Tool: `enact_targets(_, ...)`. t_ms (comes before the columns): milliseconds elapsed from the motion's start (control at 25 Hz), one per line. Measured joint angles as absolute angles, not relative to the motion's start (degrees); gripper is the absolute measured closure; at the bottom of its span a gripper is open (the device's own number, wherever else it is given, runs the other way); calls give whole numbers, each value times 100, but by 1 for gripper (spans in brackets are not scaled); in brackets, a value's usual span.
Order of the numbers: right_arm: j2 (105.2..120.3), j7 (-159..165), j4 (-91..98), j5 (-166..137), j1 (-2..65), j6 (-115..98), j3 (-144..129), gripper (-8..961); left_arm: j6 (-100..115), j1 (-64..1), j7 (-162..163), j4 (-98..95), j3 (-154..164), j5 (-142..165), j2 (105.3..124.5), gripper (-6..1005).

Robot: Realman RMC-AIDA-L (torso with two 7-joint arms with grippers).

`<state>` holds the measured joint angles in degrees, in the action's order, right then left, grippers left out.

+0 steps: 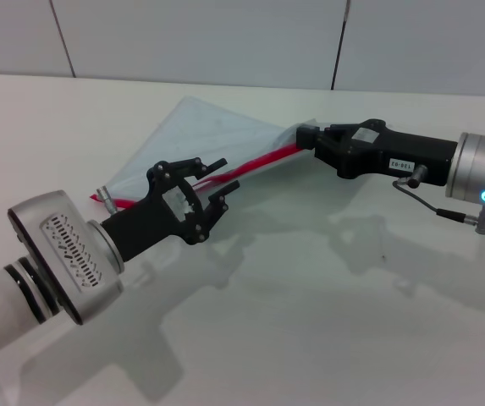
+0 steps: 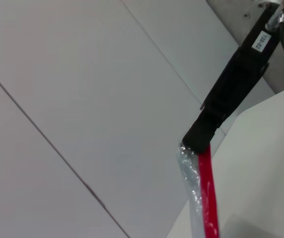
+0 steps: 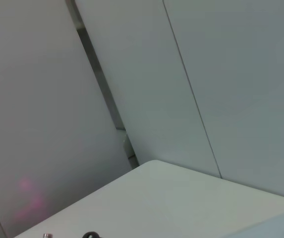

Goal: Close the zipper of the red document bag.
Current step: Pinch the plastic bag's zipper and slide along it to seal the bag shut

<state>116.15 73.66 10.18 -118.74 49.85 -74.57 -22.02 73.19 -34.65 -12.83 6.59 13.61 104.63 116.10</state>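
The red document bag [image 1: 198, 134] slants up off the white table, a pale blue-grey pouch. Its zipper [image 1: 263, 158] is a red strip along the near long edge. A small silver part of my left arm sits by the strip's left end. My right gripper [image 1: 308, 138] is shut on the bag's right corner, at the end of the zipper. In the left wrist view the same black right gripper [image 2: 197, 140] pinches the end of the red zipper [image 2: 208, 198]. My left gripper [image 1: 225, 176] hovers at the middle of the strip, open, with the red strip running between its fingers.
The white table [image 1: 310, 304] stretches toward me in front of the bag. A grey panelled wall [image 1: 225, 34] stands behind it. The right wrist view shows mostly wall and table top [image 3: 181, 198].
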Motion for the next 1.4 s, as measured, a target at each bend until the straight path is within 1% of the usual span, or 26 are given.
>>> enact_targets(40, 11614, 7362, 1023, -11874, 4978, -7478, -2204, 933, 7318, -3463, -1279, 645, 1356, 10457, 11610, 716)
enact_targets(240, 11610, 7333, 1030, -11874, 4963, -7516, -2253, 933, 7314, -3462, -1267, 607, 1347, 10449, 11610, 706)
enact_targets(1000, 11610, 7321, 1019, -11873, 4984, -7515, -2330, 932, 7169, -3536, -1237, 596, 1395, 10483, 11601, 844)
enact_targets(1200, 11610, 7321, 1019, -11873, 4986, -7515, -2336, 932, 7165, -3550, -1221, 598, 1356, 10461, 11601, 860)
enact_targets(1400, 11610, 7320, 1019, -11873, 4989, -7515, -2345, 932, 7135, -3551, -1196, 598, 1337, 10438, 11601, 909)
